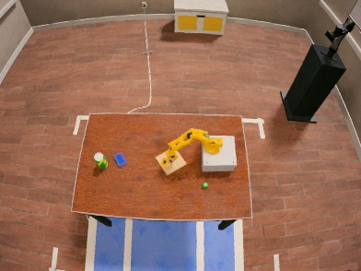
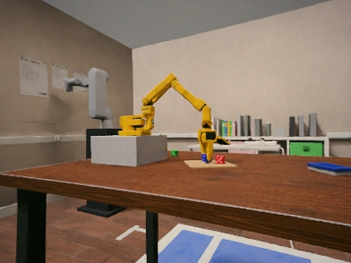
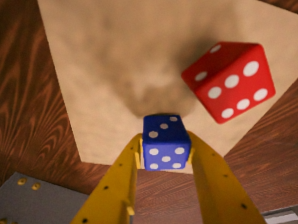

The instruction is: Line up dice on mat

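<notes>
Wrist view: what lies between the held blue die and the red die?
Only bare tan mat: the blue die in the gripper and the red die are apart.

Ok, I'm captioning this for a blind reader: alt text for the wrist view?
The yellow gripper is shut on a blue die over the tan mat's edge. A red die sits on the mat, with wooden table around.

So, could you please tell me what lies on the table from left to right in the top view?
Green can → blue block → tan mat with the end effector over it, shut on the blue die → green die → grey base block.
</notes>
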`<action>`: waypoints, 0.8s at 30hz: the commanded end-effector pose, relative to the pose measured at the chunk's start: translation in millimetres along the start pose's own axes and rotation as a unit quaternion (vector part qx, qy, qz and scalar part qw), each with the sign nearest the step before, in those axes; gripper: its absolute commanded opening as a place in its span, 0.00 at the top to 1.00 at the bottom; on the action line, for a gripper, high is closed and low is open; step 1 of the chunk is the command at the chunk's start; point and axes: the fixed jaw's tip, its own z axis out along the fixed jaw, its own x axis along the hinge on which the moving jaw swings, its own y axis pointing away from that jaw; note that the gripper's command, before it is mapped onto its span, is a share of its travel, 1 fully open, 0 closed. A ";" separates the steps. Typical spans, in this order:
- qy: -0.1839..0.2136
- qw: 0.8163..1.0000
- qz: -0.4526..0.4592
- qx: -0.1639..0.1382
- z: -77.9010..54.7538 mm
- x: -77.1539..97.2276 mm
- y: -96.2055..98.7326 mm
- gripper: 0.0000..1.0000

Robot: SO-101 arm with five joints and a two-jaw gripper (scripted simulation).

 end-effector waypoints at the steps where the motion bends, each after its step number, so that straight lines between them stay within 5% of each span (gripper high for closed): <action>1: -0.003 1.000 -0.004 0.001 2.0 -2.1 1.1 1.00; 24: -0.003 1.000 -0.004 0.001 5.2 -2.1 1.1 1.00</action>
